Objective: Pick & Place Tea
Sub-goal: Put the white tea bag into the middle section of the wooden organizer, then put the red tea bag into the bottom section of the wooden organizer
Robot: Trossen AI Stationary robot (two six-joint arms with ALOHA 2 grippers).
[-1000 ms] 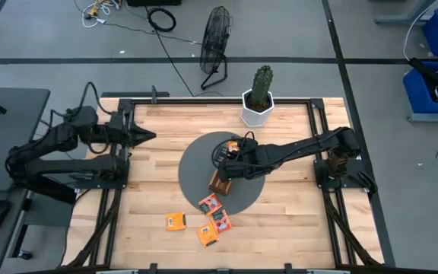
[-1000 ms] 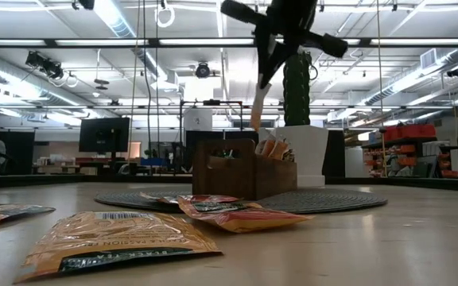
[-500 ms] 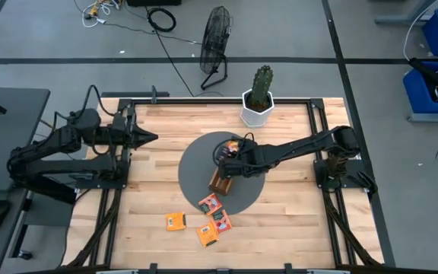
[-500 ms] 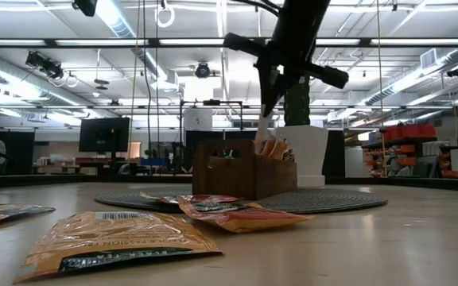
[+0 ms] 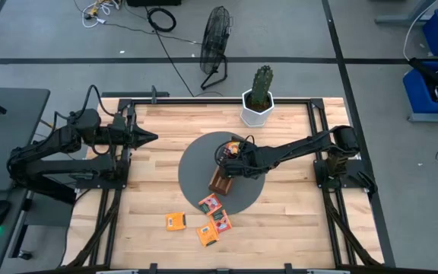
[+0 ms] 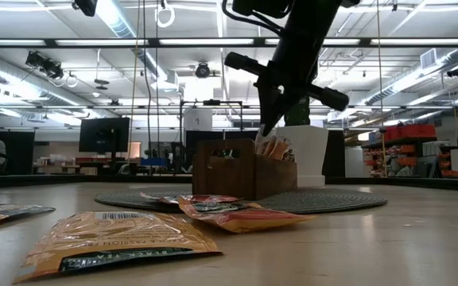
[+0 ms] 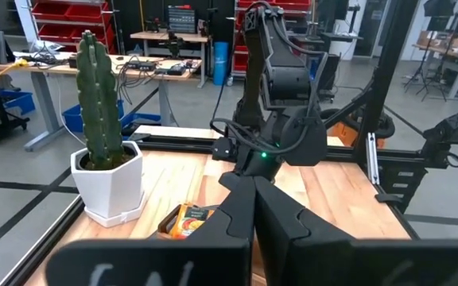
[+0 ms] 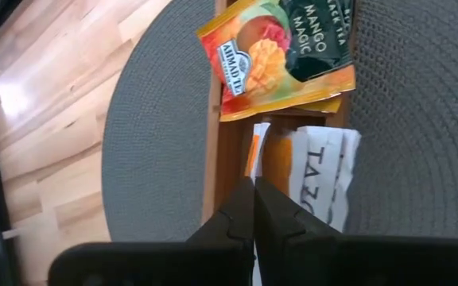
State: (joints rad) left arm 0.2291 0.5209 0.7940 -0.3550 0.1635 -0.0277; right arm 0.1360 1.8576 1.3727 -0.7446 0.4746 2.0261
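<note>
My right gripper (image 6: 265, 127) is shut on a thin white and orange tea sachet (image 8: 255, 151), seen edge-on, just over the brown wooden tray (image 5: 222, 180) on the round grey mat (image 5: 196, 171). The tray holds an orange mango sachet (image 8: 281, 52) and a white one (image 8: 318, 171). Several more tea sachets (image 5: 207, 234) lie flat on the table near its front edge. My left gripper (image 5: 152, 137) waits shut and level at the table's left side. My right gripper pinches the sachet's upper edge (image 8: 254, 176) between its two fingers, which slant down from the table's right side. The sachet hangs below the fingers. Its lower end reaches down into a tray compartment beside the white sachet.
A cactus in a white pot (image 5: 259, 103) stands at the far edge, close behind the tray. A black fan (image 5: 215, 46) stands on the floor beyond the table. Bare wood lies left of the mat and at the front right.
My right gripper has come down toward the tray with the sachet, staying shut on it. The sachet, which hung clear above the tray a second ago, now has its lower end in among the tray's sachets.
</note>
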